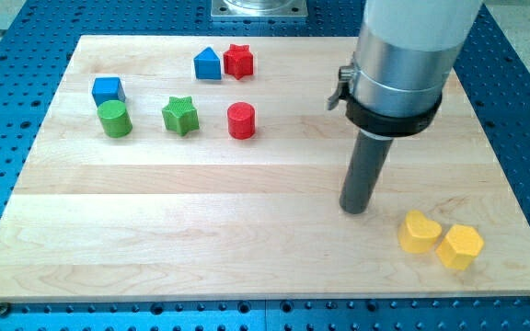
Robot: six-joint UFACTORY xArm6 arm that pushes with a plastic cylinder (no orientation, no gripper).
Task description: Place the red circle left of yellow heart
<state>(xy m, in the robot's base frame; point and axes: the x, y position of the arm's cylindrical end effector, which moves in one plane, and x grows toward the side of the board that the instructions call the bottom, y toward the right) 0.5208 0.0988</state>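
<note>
The red circle (241,120) stands on the wooden board (201,239) in the upper middle, to the right of the green star (180,116). The yellow heart (420,232) lies at the lower right, touching the yellow hexagon (460,246) on its right. My tip (354,209) rests on the board just left of and slightly above the yellow heart, far to the right of and below the red circle. It touches no block.
A blue pentagon-like block (207,64) and a red star (238,61) sit at the top middle. A blue cube (108,90) and a green cylinder (114,119) sit at the upper left. The arm's wide silver body (403,64) looms over the upper right.
</note>
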